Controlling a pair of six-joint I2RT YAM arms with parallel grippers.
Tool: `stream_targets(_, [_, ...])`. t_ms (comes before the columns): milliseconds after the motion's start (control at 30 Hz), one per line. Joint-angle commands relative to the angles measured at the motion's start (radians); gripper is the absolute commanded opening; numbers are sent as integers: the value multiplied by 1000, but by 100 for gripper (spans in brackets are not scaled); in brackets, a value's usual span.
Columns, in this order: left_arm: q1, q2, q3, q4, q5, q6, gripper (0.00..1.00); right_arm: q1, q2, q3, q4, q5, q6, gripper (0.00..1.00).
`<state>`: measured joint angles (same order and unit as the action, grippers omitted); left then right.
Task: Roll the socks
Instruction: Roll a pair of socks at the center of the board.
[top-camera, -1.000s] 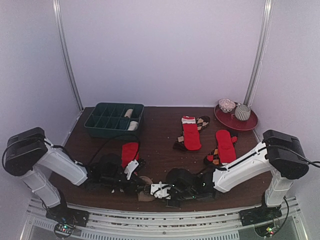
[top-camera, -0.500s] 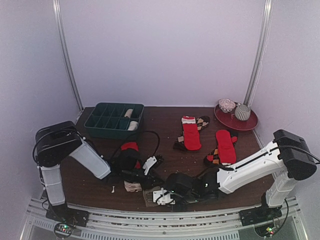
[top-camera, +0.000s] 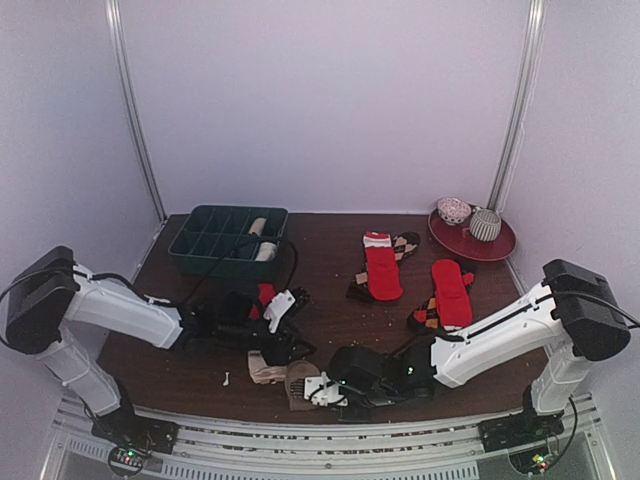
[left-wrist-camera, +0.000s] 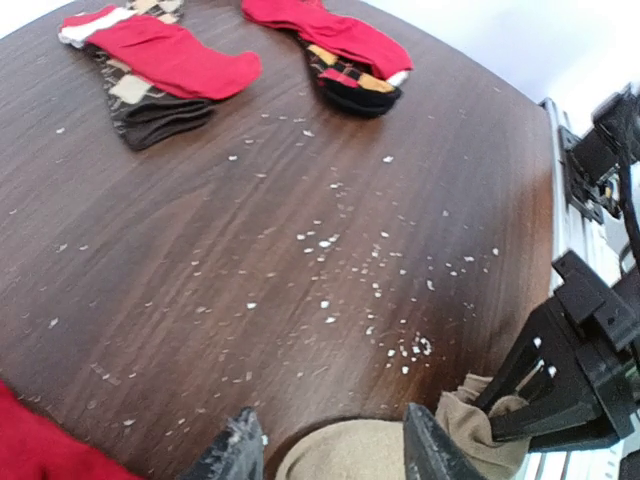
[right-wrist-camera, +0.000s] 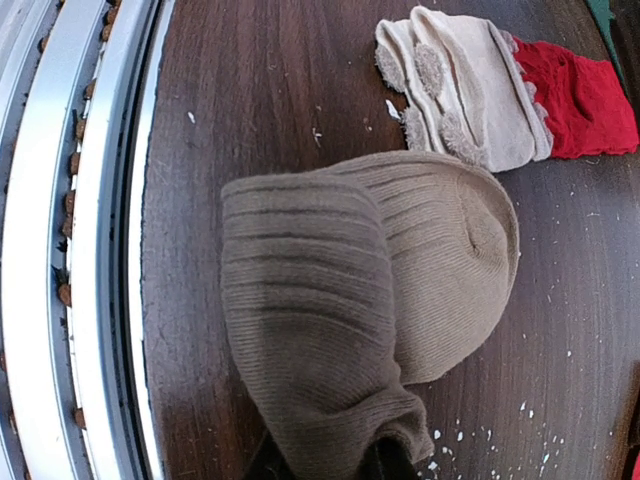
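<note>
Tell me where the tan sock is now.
Top view: tan sock at the near edge of the table, about mid-width, one end in the right gripper, cream-ended red sock just left.

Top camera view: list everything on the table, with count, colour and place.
ribbed tan sock: one, tan, front edge
red sock with cream end: one, beside it
red socks on brown diamond-patterned socks: two stacks, right of centre
dark green compartment tray: one, back left, cream rolls inside
red plate: one, back right, carrying two small bowls
white crumbs: many, scattered
left gripper: open, at tan sock
right gripper: shut on tan sock
</note>
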<state>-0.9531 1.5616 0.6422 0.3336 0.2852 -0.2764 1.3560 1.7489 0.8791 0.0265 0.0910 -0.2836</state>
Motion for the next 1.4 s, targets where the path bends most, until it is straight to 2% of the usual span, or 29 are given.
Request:
stream_targets(0, [9,-21,20,-217,-73,-33,39,-13,59,-28,-105,23,18,7])
stream_targets(33, [8,-21,11,-230,-76,-42,34,-14,58,-27,-105,25,17,7])
stream_targets(367, [3,5,-30,-194,-4,-35,16,-17,63,-28,-109,24,33,7])
stream_targets(767, [-47,143,28,-162,17,-10,14,-20,65,-30,-121,27,33,7])
stream_targets(1067, [-47,303,115,-188,-32,28,11,-18,57,44,-226,100,-5,7])
stream_targets(1367, [-39,347,105,-162,-24,39,9,-32,74,60,-278,-81,41,8])
